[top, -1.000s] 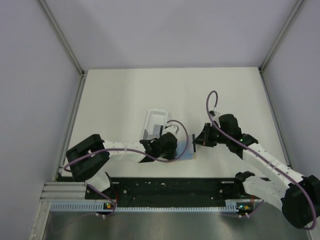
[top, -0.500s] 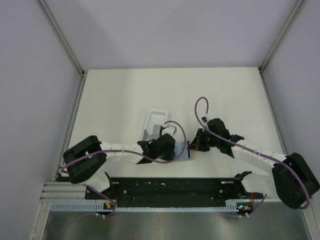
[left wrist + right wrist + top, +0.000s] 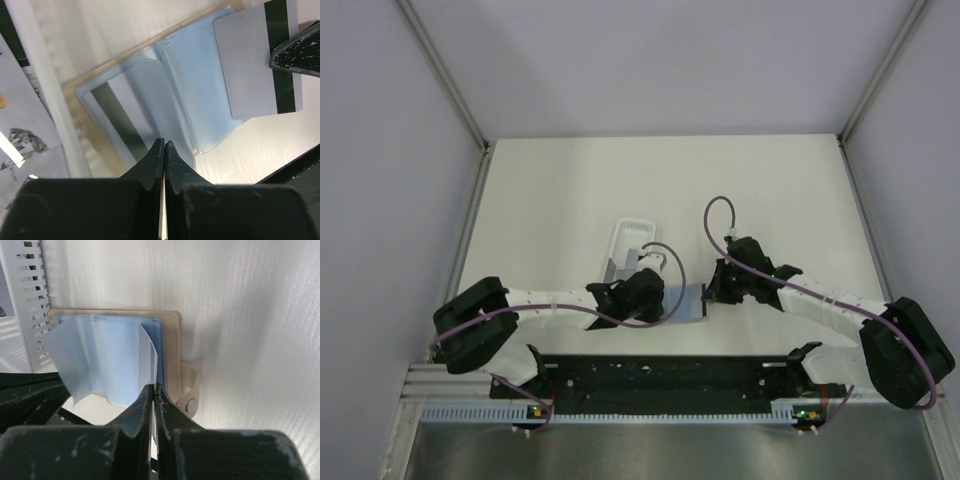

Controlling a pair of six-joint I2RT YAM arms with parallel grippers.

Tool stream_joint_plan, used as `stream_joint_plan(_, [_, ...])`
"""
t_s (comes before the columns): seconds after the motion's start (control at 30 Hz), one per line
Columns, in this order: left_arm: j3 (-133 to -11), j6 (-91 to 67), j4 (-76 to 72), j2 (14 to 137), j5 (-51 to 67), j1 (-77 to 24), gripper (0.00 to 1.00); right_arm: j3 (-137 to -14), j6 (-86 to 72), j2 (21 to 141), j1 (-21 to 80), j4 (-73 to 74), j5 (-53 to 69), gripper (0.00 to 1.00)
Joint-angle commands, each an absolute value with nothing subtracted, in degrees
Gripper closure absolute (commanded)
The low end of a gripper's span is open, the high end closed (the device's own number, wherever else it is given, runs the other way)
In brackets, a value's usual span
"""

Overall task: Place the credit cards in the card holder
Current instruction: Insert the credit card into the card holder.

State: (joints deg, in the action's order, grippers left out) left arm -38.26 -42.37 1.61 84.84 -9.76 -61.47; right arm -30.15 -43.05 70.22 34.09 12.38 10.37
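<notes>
The card holder (image 3: 150,85) lies open on the table, tan outside (image 3: 172,340) and light blue inside, between the two grippers (image 3: 688,302). One credit card (image 3: 112,112) with a dark stripe sits in its left pocket. My left gripper (image 3: 164,145) is shut, its tips pinching a clear inner sleeve of the holder. My right gripper (image 3: 153,386) is shut on a grey credit card (image 3: 252,65) with a black stripe. That card hangs over the holder's right half and shows edge-on (image 3: 151,357) in the right wrist view. The closing tab with its snap (image 3: 189,405) sticks out to the right.
A white slotted tray (image 3: 631,240) stands just behind the left gripper, with printed paper (image 3: 22,142) in it. Its rim (image 3: 47,100) touches the holder's left edge. The black rail (image 3: 660,375) runs along the near table edge.
My right arm has come down, lowering the striped card over the holder's open right half. The left arm has shifted slightly, its gripper staying at the holder.
</notes>
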Motion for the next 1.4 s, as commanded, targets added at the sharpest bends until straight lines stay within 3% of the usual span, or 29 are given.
stream_joint_plan(0.0, [-37.9,-42.8,4.7,80.1,-12.3,-61.3,1.0,-31.2,-40.3,70.4,34.7,17.5,5.7,1.0])
stream_joint_plan(0.43, [-41.5,-40.9,10.8,67.2,-15.0,-61.3,1.0,-32.1,-39.5,70.2,34.8,20.6,1.8,1.0])
stream_joint_plan(0.8, [-43.2,-39.8,7.3,73.1,-11.9,-61.3,1.0,-34.5,-37.1,66.4,34.7,30.2,-6.0,1.0])
stream_joint_plan(1.37, [-48.9,-40.3,4.2,87.0,-13.6,-59.0,1.0,-39.5,-36.6,53.2,34.8,34.3,-1.1,1.0])
